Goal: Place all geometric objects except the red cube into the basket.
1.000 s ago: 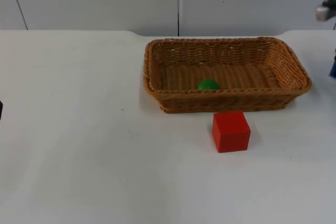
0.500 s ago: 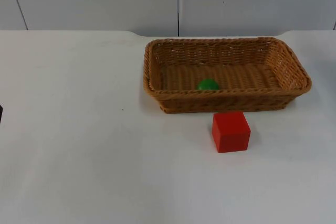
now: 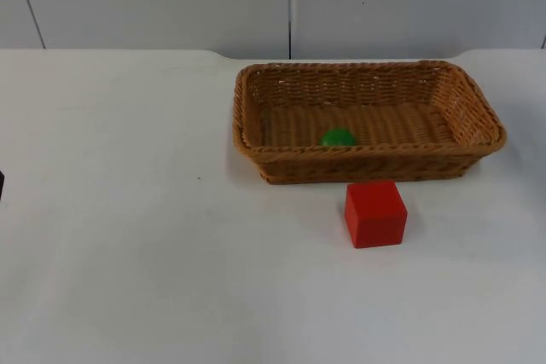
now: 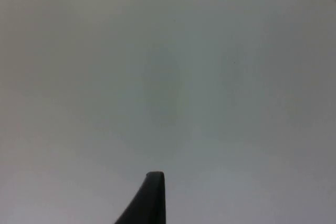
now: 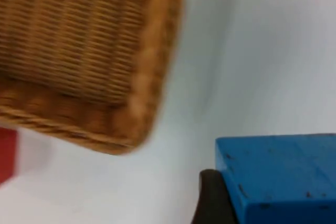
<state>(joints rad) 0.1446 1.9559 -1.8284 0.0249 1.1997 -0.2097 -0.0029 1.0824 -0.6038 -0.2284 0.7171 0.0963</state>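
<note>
Worktop: white worktop (image 3: 128, 236) running back to the grey partition wall (image 3: 153, 2); wide bare room to the left of the basket and in front of the cube.
Basket: rectangular woven wicker basket (image 3: 368, 153) on the right half of the worktop, long axis running left to right, its back rim near the worktop's far edge; its corner (image 5: 131, 124) also shows in the right wrist view.
Green object: small round green object (image 3: 339, 137) lying inside the basket, against the near wall, left of centre.
Red cube: red cube (image 3: 375, 213) on the worktop just in front of the basket's near wall, not touching it, its faces roughly square to the basket; a red sliver (image 5: 6, 153) shows in the right wrist view.
Blue block: blue flat-faced block (image 5: 278, 177) touching a black fingertip, above the worktop beside the basket's corner.
Right gripper: right gripper (image 5: 231, 203), jaws closed on the blue block.
Left gripper: left gripper (image 4: 149, 203) over bare worktop, waiting; its jaws are open.
</note>
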